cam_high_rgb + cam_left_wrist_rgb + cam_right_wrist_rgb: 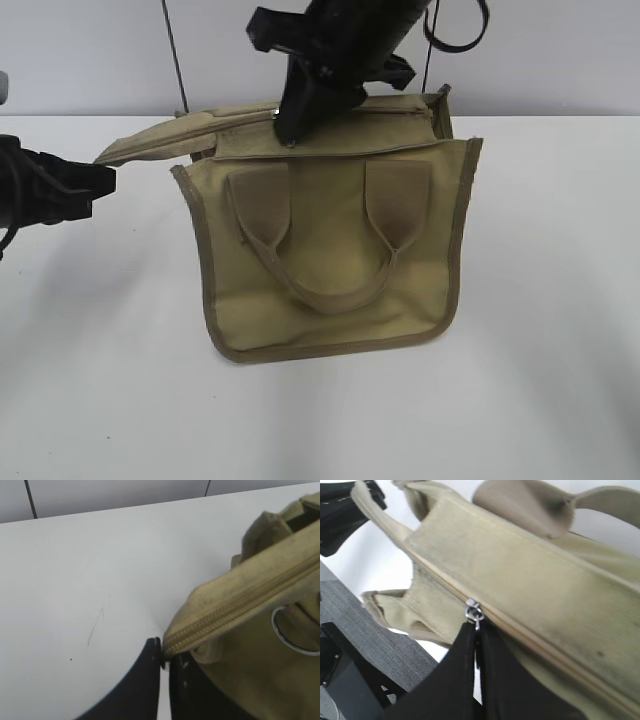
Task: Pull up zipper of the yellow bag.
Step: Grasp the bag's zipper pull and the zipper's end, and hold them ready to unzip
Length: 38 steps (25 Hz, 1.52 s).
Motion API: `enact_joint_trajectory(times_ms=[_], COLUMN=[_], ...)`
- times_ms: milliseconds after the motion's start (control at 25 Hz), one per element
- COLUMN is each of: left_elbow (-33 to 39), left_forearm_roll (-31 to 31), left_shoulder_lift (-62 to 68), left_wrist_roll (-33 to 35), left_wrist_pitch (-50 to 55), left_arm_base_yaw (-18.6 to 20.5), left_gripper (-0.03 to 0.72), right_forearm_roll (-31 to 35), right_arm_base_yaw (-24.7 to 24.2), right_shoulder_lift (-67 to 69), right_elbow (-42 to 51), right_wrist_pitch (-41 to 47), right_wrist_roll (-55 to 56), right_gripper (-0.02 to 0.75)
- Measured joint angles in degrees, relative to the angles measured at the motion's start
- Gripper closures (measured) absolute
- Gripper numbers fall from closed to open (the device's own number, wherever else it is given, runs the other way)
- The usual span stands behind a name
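1. Exterior view: yellow bag [330, 260] lies mid-frame on the white table [540, 380], handles facing the camera. Its top edge with the zipper [330, 118] runs along the upper middle. Right gripper [290, 135] comes down from the top centre onto that edge. Left gripper [105, 178] sits at the left edge, at the tip of the tape tail that sticks out to the upper left.

2. Left wrist view: fingers [150, 672] closed nearly together at lower centre, pinching the end of the zipper tape [225, 615], which runs up to the right. A metal ring [290, 635] shows at right. Judged: this arm anchors the tape.

3. Right wrist view: fingers [465, 665] pressed together at lower centre, their tips at the silver pull tab [473, 612]; the tab appears clamped, though the contact itself is partly hidden. I cannot tell which stretch of the tape beside the slider remains open.

4. Step in hand: tab gripped, tail held. Next move calls for a straight pull along the zipper line, with the left grip keeping the tape taut.
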Motion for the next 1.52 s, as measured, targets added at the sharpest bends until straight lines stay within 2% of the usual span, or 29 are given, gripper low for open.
enact_joint_trajectory(times_ms=[440,720,880,1200,1280,1320,1400,1480,1520], left_elbow=[0.0,0.0,0.0,0.0,0.0,0.0,0.04,0.04,0.04], left_forearm_roll=[0.06,0.44,0.62,1.66,1.66,1.66,1.59,1.73,2.05], left_shoulder_lift=[0.0,0.0,0.0,0.0,0.0,0.0,0.0,0.0,0.0], left_wrist_roll=[-0.06,-0.06,-0.06,-0.06,-0.06,-0.06,-0.25,-1.86,-3.59], left_wrist_pitch=[-0.14,-0.32,-0.88,-1.29,-1.11,-0.82,-0.53,-0.04,0.54], left_arm_base_yaw=[0.13,0.17,0.17,0.17,0.24,0.39,0.46,0.46,0.46], left_gripper=[0.68,0.68,0.68,0.666,0.591,0.532,0.35,0.202,0.159], right_forearm_roll=[-6.24,-10.42,-10.28,-9.61,-9.95,-10.73,-11.52,-11.88,-11.92], right_arm_base_yaw=[-4.17,-8.09,-9.83,-10.27,-10.56,-10.82,-11.1,-11.26,-11.26], right_shoulder_lift=[-1.67,-6.86,-8.38,-8.44,-8.59,-8.82,-9.64,-11.06,-11.75], right_elbow=[0.99,10.36,10.91,10.91,10.91,10.96,10.97,11.02,11.02], right_wrist_pitch=[1.13,0.77,0.78,0.78,0.78,0.78,0.78,0.78,0.78], right_wrist_roll=[0.65,1.03,1.03,1.09,1.09,1.02,0.43,-0.09,-0.31], right_gripper=[0.752,0.752,0.752,0.735,0.659,0.587,0.416,0.246,0.198])
